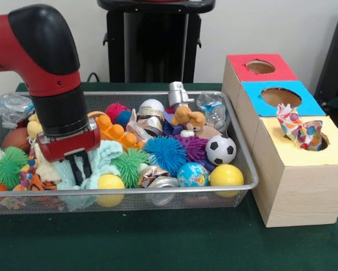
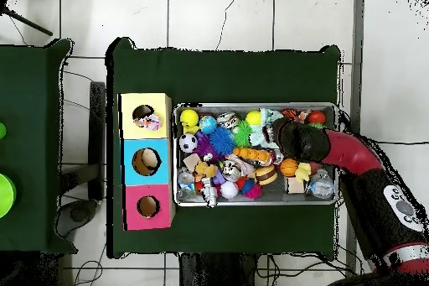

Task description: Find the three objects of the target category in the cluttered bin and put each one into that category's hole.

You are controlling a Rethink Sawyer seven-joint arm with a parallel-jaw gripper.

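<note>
The silver wire-mesh bin (image 1: 157, 189) is full of toys, balls, cans and crumpled wrappers. My gripper (image 1: 79, 168) points straight down into its left part and presses into a light blue cloth (image 1: 104, 161). A yellow ball (image 1: 111, 183) and a green spiky ball (image 1: 129, 164) lie next to it. In the overhead view the gripper (image 2: 276, 136) is over the right part of the bin (image 2: 251, 204). Three boxes with round holes stand beside the bin: red (image 1: 258, 68), blue (image 1: 279, 97) and yellow (image 1: 304, 153). A crumpled colourful wrapper (image 1: 299, 130) sticks out of the yellow box's hole.
In the bin lie a soccer ball (image 1: 220, 149), a yellow ball (image 1: 226, 175), a globe ball (image 1: 192, 174), a blue spiky ball (image 1: 165, 153), a plush dog (image 1: 189, 117), an orange toy (image 1: 115, 132) and a crushed bottle (image 1: 214, 110). The table has a green cloth (image 1: 157, 243).
</note>
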